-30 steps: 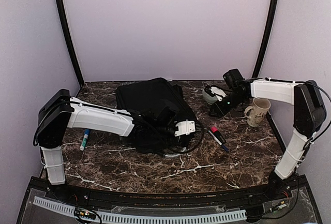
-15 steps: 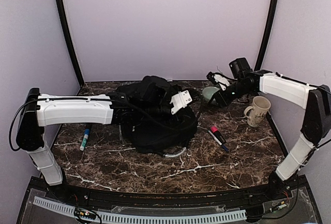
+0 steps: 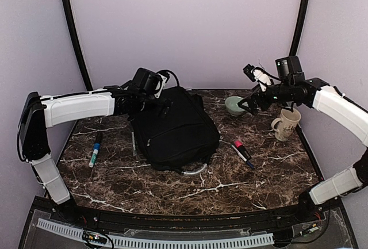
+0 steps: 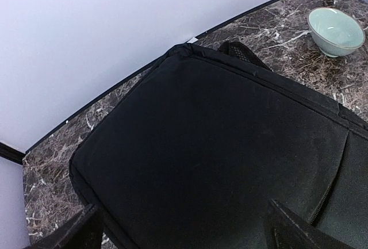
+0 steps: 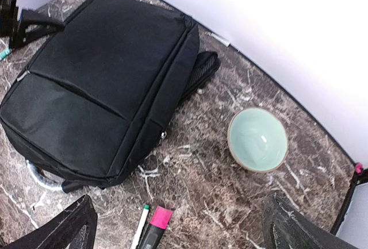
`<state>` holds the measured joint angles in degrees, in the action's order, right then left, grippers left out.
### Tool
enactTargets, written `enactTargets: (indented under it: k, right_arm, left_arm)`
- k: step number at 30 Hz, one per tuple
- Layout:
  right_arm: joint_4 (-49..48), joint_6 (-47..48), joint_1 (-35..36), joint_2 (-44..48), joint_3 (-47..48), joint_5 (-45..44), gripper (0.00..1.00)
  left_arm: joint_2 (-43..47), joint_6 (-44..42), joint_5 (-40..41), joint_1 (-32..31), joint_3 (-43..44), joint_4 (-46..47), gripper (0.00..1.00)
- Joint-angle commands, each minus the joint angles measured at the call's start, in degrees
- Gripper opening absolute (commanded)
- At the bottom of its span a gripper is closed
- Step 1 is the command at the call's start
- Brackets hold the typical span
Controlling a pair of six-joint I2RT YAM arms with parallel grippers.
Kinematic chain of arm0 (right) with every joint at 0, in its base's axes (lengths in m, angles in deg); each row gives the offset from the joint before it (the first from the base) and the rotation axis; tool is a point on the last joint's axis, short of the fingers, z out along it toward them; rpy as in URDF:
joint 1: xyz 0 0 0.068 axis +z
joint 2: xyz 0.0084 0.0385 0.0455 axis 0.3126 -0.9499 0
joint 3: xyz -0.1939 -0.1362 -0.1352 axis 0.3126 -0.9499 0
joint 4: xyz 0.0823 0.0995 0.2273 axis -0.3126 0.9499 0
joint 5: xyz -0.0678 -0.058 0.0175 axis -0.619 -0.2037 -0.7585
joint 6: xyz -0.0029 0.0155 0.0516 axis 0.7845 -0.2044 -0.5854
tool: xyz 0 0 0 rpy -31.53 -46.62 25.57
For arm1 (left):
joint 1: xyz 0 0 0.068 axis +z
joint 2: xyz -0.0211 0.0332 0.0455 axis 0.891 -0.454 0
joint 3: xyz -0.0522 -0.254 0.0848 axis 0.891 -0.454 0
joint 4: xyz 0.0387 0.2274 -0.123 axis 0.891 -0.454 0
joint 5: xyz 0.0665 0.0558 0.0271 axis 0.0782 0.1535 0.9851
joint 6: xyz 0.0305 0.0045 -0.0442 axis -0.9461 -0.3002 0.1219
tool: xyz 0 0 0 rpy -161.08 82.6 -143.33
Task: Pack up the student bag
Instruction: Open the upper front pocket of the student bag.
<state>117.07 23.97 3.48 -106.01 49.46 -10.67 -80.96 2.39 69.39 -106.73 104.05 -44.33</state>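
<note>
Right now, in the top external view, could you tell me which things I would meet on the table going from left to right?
teal marker -> black backpack -> pale green bowl -> pink-capped marker -> mug

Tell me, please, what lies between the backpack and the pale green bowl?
Nothing lies there: only bare marble tabletop separates the backpack from the bowl, which shows most clearly in the right wrist view.
</note>
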Motion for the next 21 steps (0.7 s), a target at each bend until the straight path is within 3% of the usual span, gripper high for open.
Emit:
enactTargets:
  k: [1, 4, 7, 12, 14, 18, 21]
  right_arm:
    - [0.7, 0.6, 0.1, -1.8, -1.3, 0.7, 1.00]
    - [0.6, 1.6, 0.1, -2.2, -2.4, 3.1, 1.00]
    - [2.6, 3.7, 0.6, -2.6, -1.8, 5.9, 1.00]
    - [1.1, 6.2, 5.6, -3.6, -2.8, -9.3, 1.00]
    - [-0.3, 5.3, 5.7, -4.6, -2.8, -12.2, 1.00]
    - [-8.6, -0.7, 3.0, -5.1, -8.7, -10.8, 1.00]
    - [-8.0, 0.4, 1.7, -6.5, -11.0, -3.6, 1.00]
  left_arm:
    - [0.2, 0.8, 3.1, -0.1, -1.7, 2.1, 0.99]
    - [0.3, 2.5, -0.4, 1.2, -3.0, 2.6, 0.99]
    - [0.1, 2.8, 4.0, 1.7, -3.9, 3.4, 0.99]
    - [-3.4, -1.3, 16.0, 2.6, -2.5, 1.0, 0.99]
    - [-3.8, -3.5, 12.5, 3.1, -3.0, 1.9, 0.99]
    - [-1.0, -9.3, -1.9, 3.0, -7.6, 7.5, 0.95]
    - [0.2, -9.4, -9.0, 3.0, -8.1, 7.5, 0.83]
